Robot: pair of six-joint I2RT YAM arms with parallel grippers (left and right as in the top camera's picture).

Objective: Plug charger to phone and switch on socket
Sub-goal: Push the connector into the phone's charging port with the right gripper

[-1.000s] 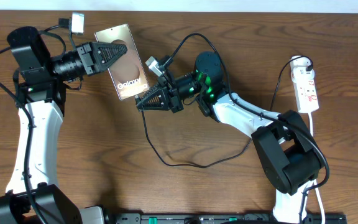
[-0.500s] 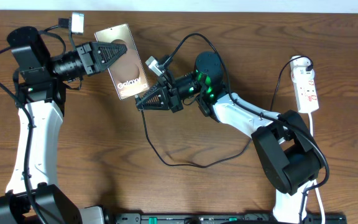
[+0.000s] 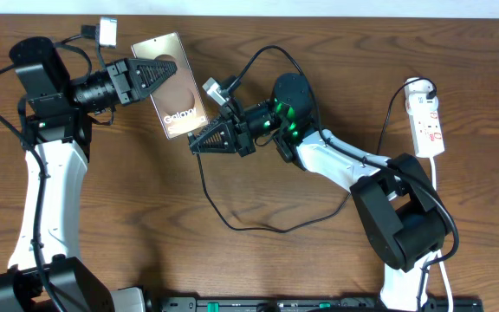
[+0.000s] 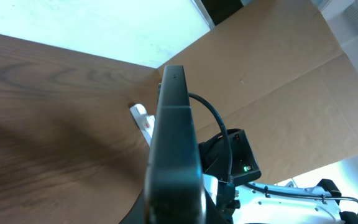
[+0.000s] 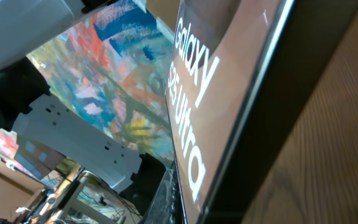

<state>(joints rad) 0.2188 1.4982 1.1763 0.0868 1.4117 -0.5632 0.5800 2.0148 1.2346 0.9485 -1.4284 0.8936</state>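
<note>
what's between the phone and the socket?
Overhead: right arm fills most of it, then a charger strand near the socket.

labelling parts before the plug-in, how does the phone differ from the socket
The phone is bronze with white Galaxy lettering; the socket is white with red markings. The phone is held in the left gripper; the socket lies untouched on the table near its right edge. Both are flat elongated rectangles.

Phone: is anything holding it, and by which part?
Yes. The left gripper holds the phone by its upper half, reaching in across the left long edge.
</note>
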